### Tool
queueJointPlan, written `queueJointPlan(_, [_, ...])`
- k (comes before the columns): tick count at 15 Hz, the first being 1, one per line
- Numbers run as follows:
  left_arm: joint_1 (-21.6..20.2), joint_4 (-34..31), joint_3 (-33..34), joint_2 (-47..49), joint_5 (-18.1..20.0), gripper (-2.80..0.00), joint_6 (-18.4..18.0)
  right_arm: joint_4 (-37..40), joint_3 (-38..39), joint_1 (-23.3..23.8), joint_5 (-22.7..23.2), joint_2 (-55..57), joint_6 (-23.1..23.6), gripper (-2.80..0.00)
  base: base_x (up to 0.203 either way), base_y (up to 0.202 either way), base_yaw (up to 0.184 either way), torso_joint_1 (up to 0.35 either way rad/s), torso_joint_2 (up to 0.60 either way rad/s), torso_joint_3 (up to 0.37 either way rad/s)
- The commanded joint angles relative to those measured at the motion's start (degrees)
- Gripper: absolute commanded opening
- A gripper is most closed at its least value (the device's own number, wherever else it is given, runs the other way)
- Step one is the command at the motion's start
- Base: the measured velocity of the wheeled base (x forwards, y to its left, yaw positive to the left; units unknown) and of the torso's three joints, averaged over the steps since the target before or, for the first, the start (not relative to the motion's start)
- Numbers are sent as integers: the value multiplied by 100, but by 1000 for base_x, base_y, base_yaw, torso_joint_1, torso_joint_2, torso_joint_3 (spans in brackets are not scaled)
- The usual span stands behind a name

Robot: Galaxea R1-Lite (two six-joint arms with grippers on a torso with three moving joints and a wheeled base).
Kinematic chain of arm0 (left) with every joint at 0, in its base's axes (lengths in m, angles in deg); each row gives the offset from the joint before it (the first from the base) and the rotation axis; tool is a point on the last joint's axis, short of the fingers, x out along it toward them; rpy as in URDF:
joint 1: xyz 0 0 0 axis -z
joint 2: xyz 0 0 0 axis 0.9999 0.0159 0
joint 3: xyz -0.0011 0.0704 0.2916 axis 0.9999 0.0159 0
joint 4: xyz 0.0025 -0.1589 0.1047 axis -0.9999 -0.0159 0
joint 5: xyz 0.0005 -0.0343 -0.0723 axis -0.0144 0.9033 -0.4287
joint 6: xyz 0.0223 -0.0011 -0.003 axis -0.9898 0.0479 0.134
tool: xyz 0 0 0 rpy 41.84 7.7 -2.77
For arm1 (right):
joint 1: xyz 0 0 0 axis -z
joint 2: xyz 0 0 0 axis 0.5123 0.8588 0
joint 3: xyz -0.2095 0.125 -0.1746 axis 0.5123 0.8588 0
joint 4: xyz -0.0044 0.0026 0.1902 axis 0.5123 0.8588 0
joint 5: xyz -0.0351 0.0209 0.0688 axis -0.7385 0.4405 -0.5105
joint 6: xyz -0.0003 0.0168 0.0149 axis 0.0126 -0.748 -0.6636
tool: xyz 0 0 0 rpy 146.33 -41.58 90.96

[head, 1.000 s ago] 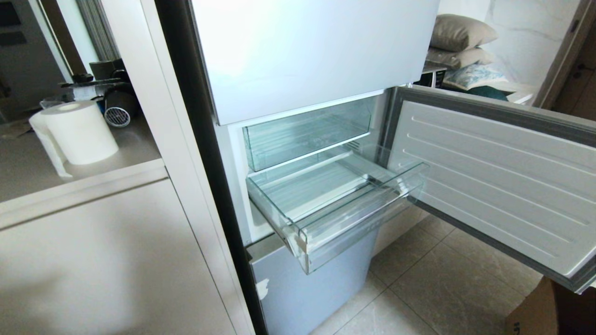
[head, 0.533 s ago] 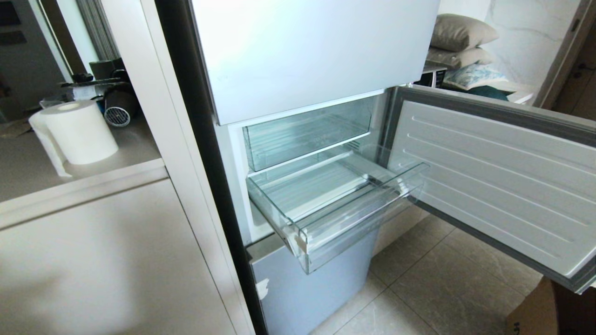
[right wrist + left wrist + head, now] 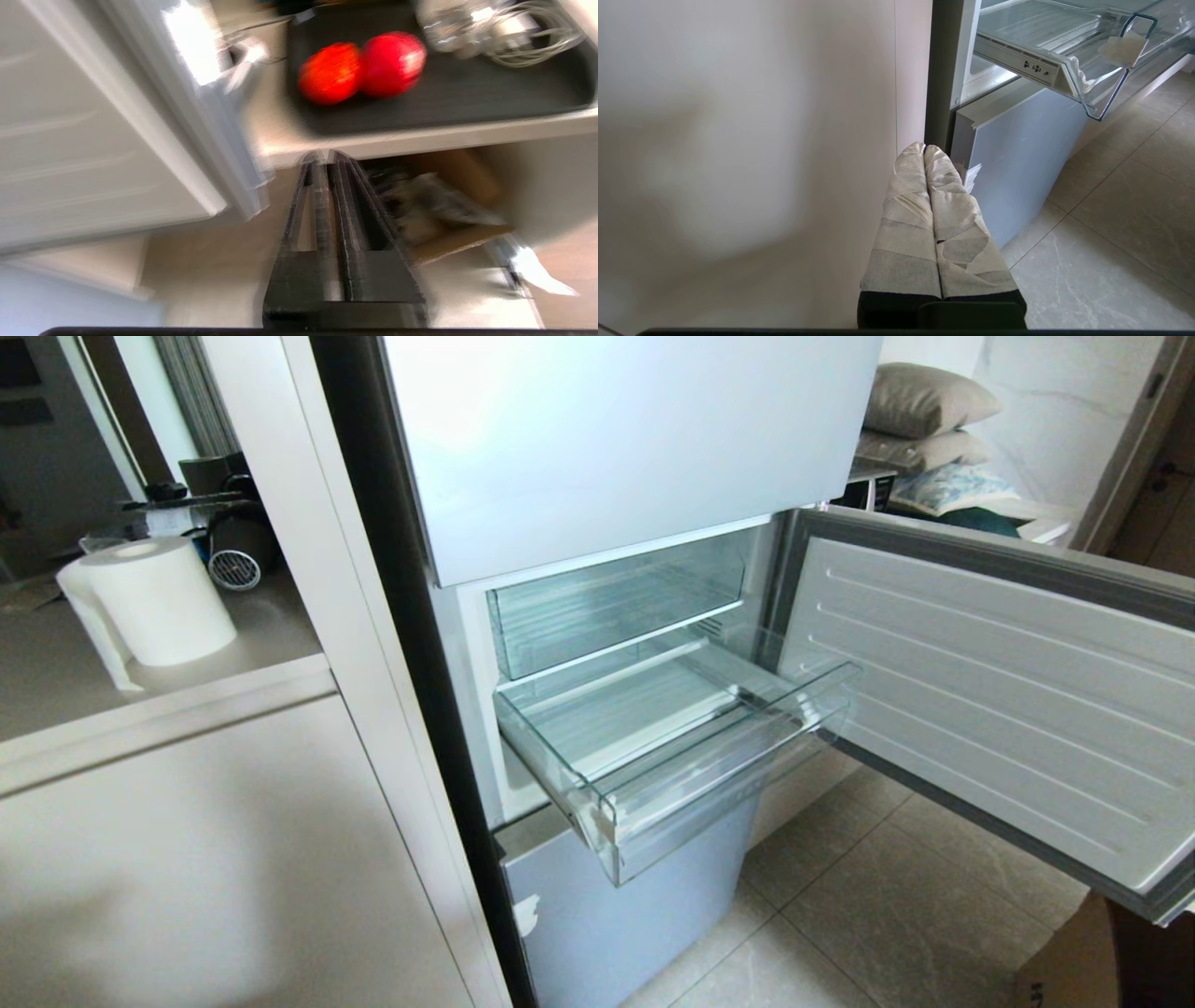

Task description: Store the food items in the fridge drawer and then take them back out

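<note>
The fridge drawer [image 3: 709,775] is clear, glossy plastic with a thick lipped front. The open fridge door's inner liner [image 3: 990,700] is ribbed white plastic. The floor tiles [image 3: 868,915] look smooth and stone-like. The left pincer's fingers [image 3: 924,224] are wrapped in pale matt tape. Two food items [image 3: 362,65], glossy red, sit on a dark matt tray [image 3: 467,98].

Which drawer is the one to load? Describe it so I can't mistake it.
Find the fridge with its middle door swung open. Two clear drawers show inside; the fridge drawer is the lower one. Unlike the pushed-in upper drawer, it is pulled out.
</note>
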Motion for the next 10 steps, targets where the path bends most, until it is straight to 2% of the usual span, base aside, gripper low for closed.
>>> queueJointPlan(1, [-1,0,0,1,-1,-280,0,-363,-11,346,8,820,98,0,0,0,0,0,0,0])
queueJointPlan(6, [-1,0,0,1,-1,-280,0,-1426,-206,587,108,2256,148,0,0,0,0,0,0,0])
queueJointPlan(10, [-1,0,0,1,-1,-280,0,-1635,-1151,996,677,3460,429,0,0,0,0,0,0,0])
